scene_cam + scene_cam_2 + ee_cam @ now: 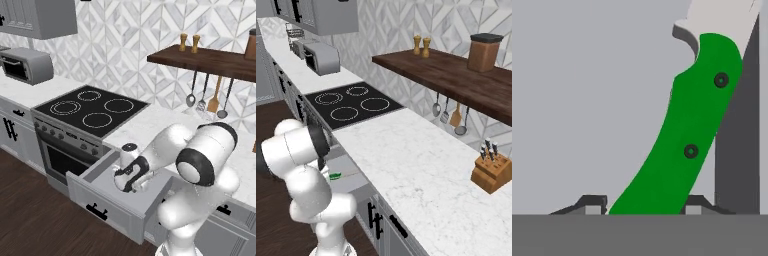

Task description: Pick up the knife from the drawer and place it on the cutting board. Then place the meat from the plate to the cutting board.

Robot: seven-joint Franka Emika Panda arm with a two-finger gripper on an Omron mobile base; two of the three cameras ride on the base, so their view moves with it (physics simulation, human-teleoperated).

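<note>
The light-grey drawer [100, 202] stands pulled open below the counter, right of the oven. My gripper [131, 176] reaches down into it. In the hand view the knife [687, 130] lies on the drawer floor, its bright green handle running up between my fingertips and its pale blade leaving the top edge. My gripper [644, 206] has a fingertip against each side of the handle's lower end. A sliver of the green knife [335, 175] shows in the drawer [351, 172] beside my arm. The cutting board, the meat and the plate are out of view.
A black cooktop [90, 112] with the oven under it sits left of the drawer. A dark wooden shelf [205, 60] with hanging utensils runs above the marble counter [416, 160]. A knife block [491, 172] stands far right. The drawer's side wall [737, 150] lies close beside the knife.
</note>
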